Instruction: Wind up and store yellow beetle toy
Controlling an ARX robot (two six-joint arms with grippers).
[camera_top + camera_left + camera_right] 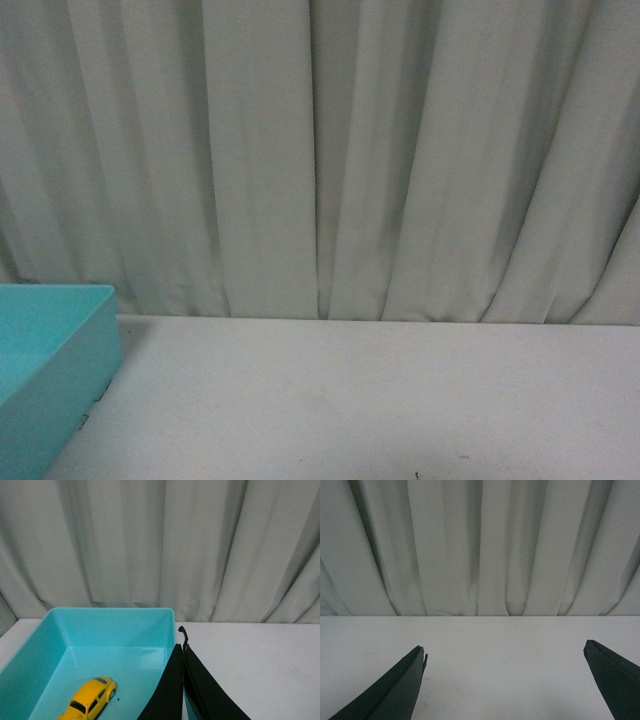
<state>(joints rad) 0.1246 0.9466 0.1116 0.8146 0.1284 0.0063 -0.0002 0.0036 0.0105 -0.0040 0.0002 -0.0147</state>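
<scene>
The yellow beetle toy (88,700) lies on the floor of a turquoise bin (115,617) in the left wrist view, near the picture's lower edge and partly cut off. My left gripper (182,647) is shut with nothing between its black fingers; it hangs over the bin's side wall, beside the toy and apart from it. In the right wrist view my right gripper (505,652) stands wide open above the bare white table, holding nothing. Neither gripper appears in the front view, and the toy is hidden there.
The turquoise bin (60,350) sits at the table's left in the front view. A white table (350,400) runs to a pale pleated curtain (330,150) that closes off the back.
</scene>
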